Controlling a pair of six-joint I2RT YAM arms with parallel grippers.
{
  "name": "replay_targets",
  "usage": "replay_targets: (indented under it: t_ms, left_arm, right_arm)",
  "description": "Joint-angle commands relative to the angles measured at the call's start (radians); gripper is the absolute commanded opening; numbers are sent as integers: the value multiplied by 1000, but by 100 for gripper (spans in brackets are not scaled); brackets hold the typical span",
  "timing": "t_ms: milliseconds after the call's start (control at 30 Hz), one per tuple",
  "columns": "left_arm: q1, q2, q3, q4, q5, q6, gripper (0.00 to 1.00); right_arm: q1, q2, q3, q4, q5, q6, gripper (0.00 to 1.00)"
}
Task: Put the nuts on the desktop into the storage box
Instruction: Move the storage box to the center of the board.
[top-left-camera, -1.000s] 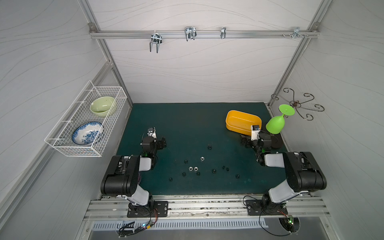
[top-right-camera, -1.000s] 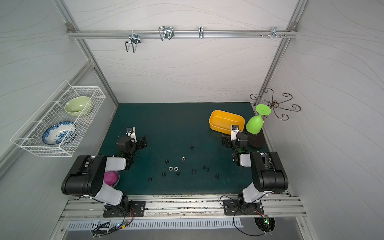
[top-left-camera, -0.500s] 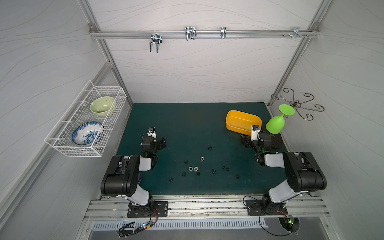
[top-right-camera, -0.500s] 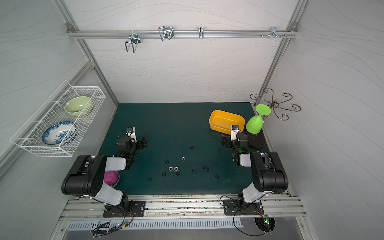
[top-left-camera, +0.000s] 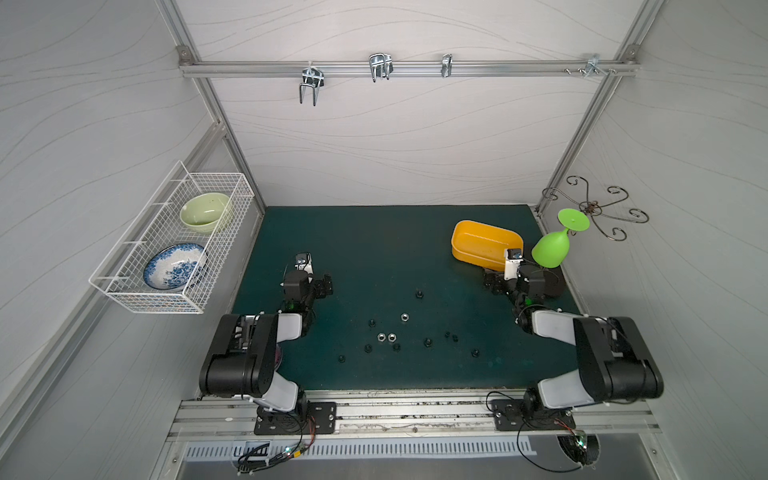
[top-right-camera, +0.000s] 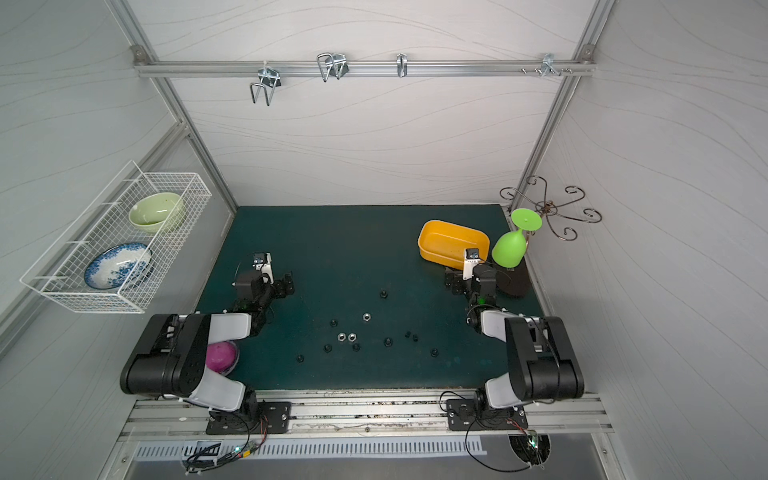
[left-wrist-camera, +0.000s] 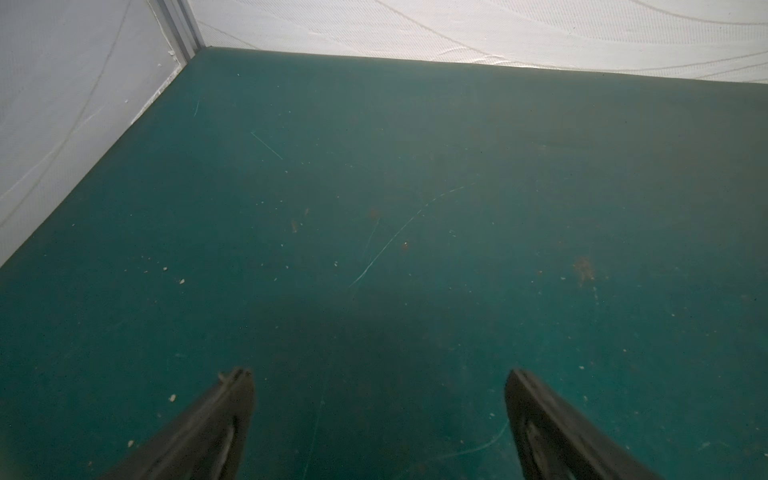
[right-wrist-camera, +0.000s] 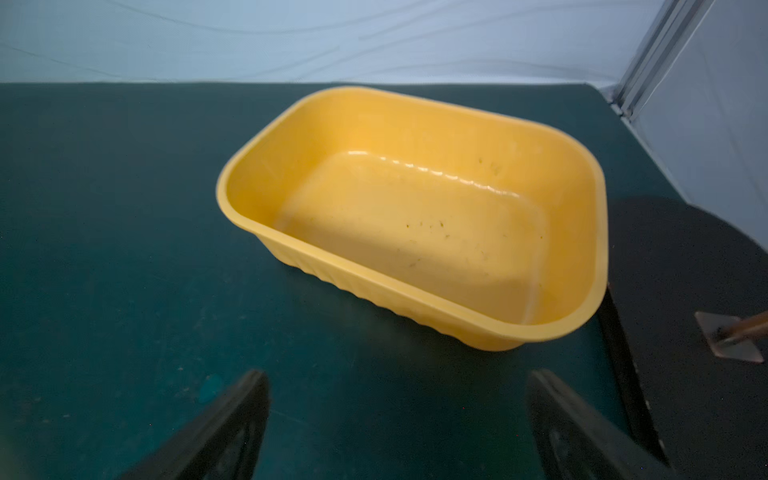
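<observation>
Both jaws apart, empty — nuts (top-left-camera: 391, 337) lie well clear between arms, storage box (right-wrist-camera: 415, 124) before right jaws

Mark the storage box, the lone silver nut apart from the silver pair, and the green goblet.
storage box (right-wrist-camera: 415, 232): right wrist view, on its bare inner floor.
lone silver nut (top-left-camera: 404, 317): in a top view, on its hex ring.
green goblet (top-left-camera: 550, 249): in a top view, on its bowl.
</observation>
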Motion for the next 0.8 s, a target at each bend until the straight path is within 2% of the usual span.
replay_targets:
  t_ms: [0, 167, 300, 367, 433, 533, 767]
  left_arm:
    - [3, -68, 92, -151, 66, 2, 99]
    - [3, -124, 193, -376, 161, 24, 99]
    - [3, -124, 370, -687, 221, 45, 99]
    - [0, -117, 463, -831, 300, 76, 99]
    - [1, -116, 539, -950, 413, 121, 98]
    - [-1, -127, 618, -1069, 522, 155, 99]
    - [-2, -134, 731, -1261, 596, 207, 99]
  right_arm:
    - [23, -122, 83, -196, 16, 24, 99]
    - [96, -226, 216, -423, 57, -11, 99]
    - [97, -273, 307, -539, -16, 59, 99]
    - [95, -276, 362, -609, -64, 118, 99]
    - [87, -261, 414, -661, -142, 167, 99]
    - [92, -221, 493, -759, -240, 154, 99]
    - [128, -98, 601, -861, -223, 160, 99]
